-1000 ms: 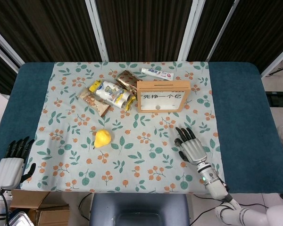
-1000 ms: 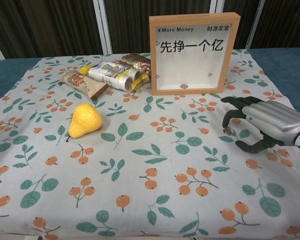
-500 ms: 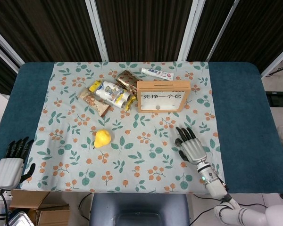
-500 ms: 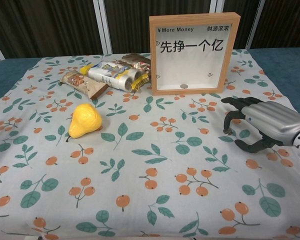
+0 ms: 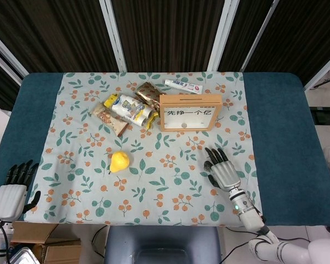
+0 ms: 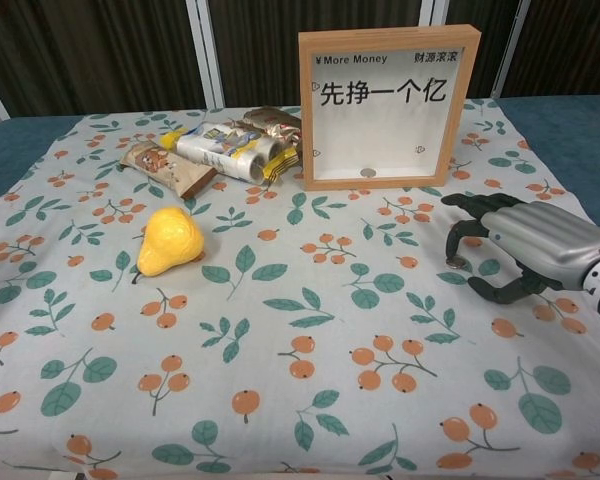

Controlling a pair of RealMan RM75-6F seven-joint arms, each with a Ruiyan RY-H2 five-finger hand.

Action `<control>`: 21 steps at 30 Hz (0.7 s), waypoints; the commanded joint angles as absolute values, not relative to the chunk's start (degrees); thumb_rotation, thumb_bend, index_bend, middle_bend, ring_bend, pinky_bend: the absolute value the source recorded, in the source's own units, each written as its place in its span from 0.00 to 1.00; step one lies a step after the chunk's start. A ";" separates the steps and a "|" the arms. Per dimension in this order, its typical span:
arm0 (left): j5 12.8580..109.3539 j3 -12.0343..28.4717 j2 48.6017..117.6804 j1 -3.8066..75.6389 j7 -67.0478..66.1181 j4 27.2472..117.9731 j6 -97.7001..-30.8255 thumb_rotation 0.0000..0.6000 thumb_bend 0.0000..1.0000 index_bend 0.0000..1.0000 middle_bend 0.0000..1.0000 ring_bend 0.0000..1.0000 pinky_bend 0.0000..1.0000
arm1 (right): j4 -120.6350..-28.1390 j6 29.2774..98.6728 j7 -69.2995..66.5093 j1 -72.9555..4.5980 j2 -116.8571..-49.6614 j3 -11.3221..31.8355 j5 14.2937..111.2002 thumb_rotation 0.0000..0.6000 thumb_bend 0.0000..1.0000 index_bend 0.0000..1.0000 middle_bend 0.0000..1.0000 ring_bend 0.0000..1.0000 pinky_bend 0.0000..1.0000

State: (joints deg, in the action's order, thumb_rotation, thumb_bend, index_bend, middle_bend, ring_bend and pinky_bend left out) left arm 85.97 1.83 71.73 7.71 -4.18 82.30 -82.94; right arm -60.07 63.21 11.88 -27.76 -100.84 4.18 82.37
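My right hand (image 5: pixel 222 171) (image 6: pixel 525 243) rests palm down on the floral cloth at the near right, fingers spread and slightly curved, holding nothing. A wooden framed sign (image 5: pixel 189 112) (image 6: pixel 384 106) stands upright beyond it. A yellow pear (image 5: pixel 119 161) (image 6: pixel 170 241) lies on the cloth left of centre, far from either hand. My left hand (image 5: pixel 14 190) hangs at the table's near left edge, fingers apart and empty; the chest view does not show it.
Several snack packets (image 5: pixel 129 107) (image 6: pixel 217 150) lie piled left of the sign, and a toothpaste tube (image 5: pixel 182 86) lies behind it. The floral cloth (image 5: pixel 154 187) covers the middle of a blue table (image 5: pixel 280 126).
My right hand has drifted very slightly sideways. Nothing else has moved.
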 commanded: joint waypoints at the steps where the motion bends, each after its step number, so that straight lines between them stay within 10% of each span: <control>1: 85.94 1.85 71.72 7.71 -4.14 82.30 -82.95 1.00 0.41 0.00 0.00 0.00 0.00 | -59.98 63.12 12.04 -27.75 -100.90 4.07 82.33 1.00 0.53 0.48 0.00 0.00 0.00; 21: 85.60 1.80 71.86 7.65 -3.64 81.64 -82.62 1.00 0.41 0.00 0.00 0.00 0.00 | -58.57 63.25 12.38 -27.93 -101.95 4.22 82.10 1.00 0.53 0.55 0.00 0.00 0.00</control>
